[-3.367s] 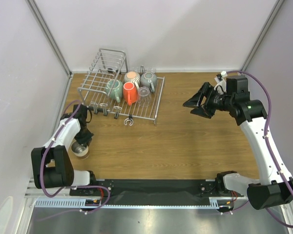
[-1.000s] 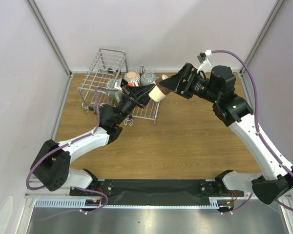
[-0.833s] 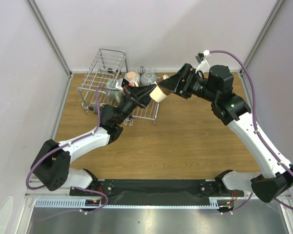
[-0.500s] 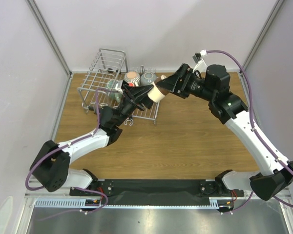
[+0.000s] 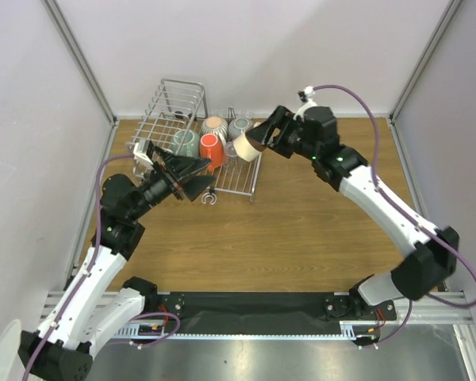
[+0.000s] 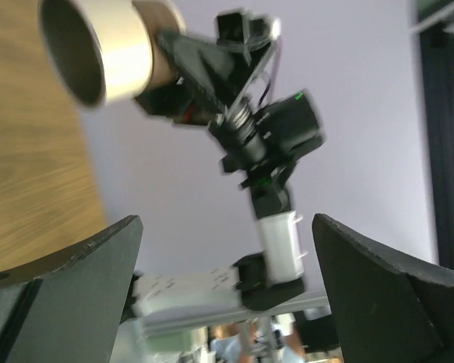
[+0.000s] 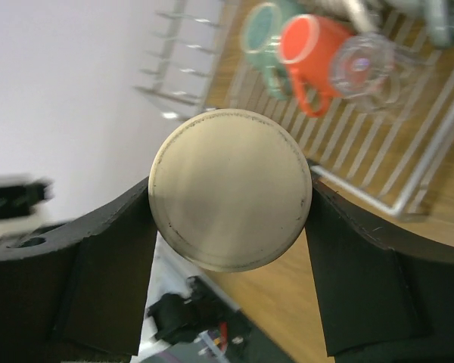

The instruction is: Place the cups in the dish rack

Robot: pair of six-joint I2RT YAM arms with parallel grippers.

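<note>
The right gripper (image 5: 255, 141) is clamped on the cream cup (image 5: 244, 149). It holds the cup tipped on its side in the air over the right end of the rack (image 5: 178, 99). In the right wrist view the cup's round base (image 7: 231, 189) faces the camera, with a black finger (image 7: 98, 280) pressed to each side of it. Below it lie the grid tray (image 7: 408, 151), a teal mug (image 7: 263, 34), an orange mug (image 7: 314, 53) and a clear glass (image 7: 371, 64).

The left gripper (image 5: 197, 176) hangs above the table (image 5: 301, 230) at the rack's near edge. Its jaws are spread wide apart and hold nothing. Its own camera shows both fingers (image 6: 60, 287) far apart at the bottom of the view. The cream cup's open mouth (image 6: 98, 49) is turned towards it, well clear of those fingers (this view is blurred).

From above, the teal mug (image 5: 186, 143) and the orange mug (image 5: 211, 151) sit side by side on the flat tray, and the glass (image 5: 232, 152) is just right of the orange one, partly behind the held cup. Further back stand a peach-toned cup (image 5: 214, 125) and a grey cup (image 5: 240, 125). The upright slots fill the rack's far left part.
</note>
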